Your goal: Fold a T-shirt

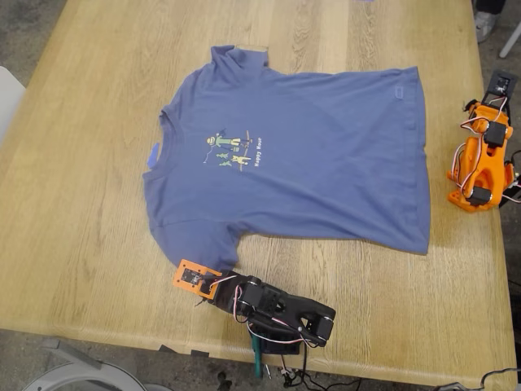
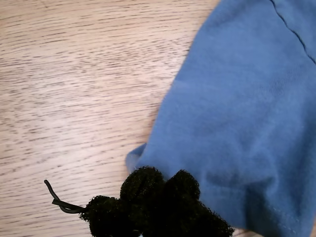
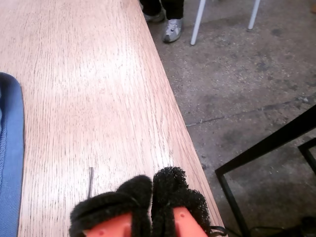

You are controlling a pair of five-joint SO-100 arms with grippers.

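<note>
The slate-blue T-shirt (image 1: 301, 155) lies spread flat on the wooden table (image 1: 81, 204), chest print (image 1: 232, 149) facing up and collar toward the exterior view's left. My first gripper (image 1: 203, 281), on the black arm at the table's near edge, sits at the nearer sleeve. Its black foam pads (image 2: 143, 190) are pressed together over the sleeve's hem (image 2: 237, 123); I cannot tell whether cloth is pinched. My second gripper (image 3: 150, 190), on the orange arm (image 1: 480, 155) at the exterior view's right, is shut on nothing above bare wood beside the shirt's bottom hem (image 3: 10, 148).
The table's edge runs close beside my second gripper, with concrete floor beyond. A person's shoe (image 3: 173, 30), chair legs (image 3: 198, 19) and a black metal frame (image 3: 261, 148) stand on that floor. Cables hang below the black arm's base (image 1: 277, 358).
</note>
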